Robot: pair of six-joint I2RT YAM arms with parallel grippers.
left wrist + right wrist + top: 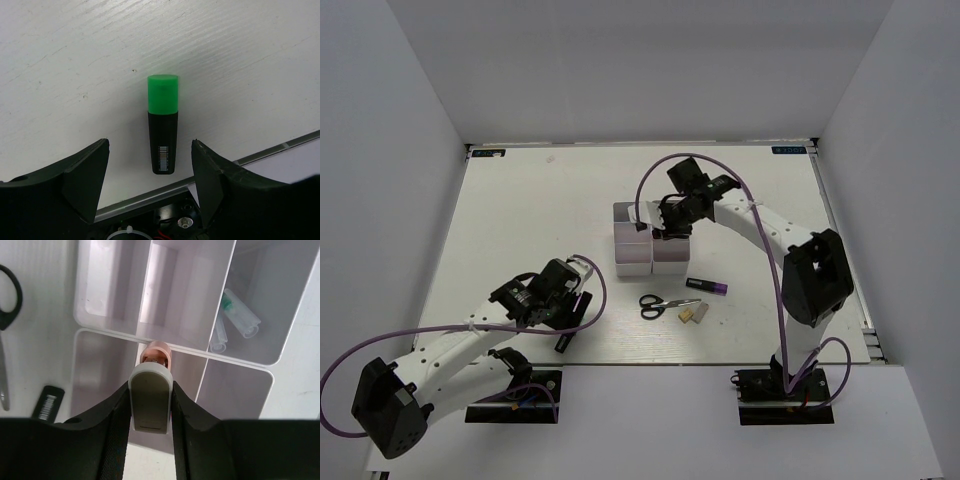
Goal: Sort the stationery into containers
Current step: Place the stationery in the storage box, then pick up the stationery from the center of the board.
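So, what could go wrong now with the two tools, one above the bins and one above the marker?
1. The right tool grips the grey-and-pink piece roughly over a bin wall; released here, it might catch on the rim or drop into the wrong bin.
2. The green-capped marker lies close to the table edge; if the open left tool closes off-centre, it might push it off.

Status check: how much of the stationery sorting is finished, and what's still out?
Done: one bin of the containers holds a few translucent tube-like items. In hand: the right gripper is shut on a grey and pink piece over the bins; the left gripper is open, jaws either side of the green-capped marker on the table. Remaining: scissors, purple marker, erasers.
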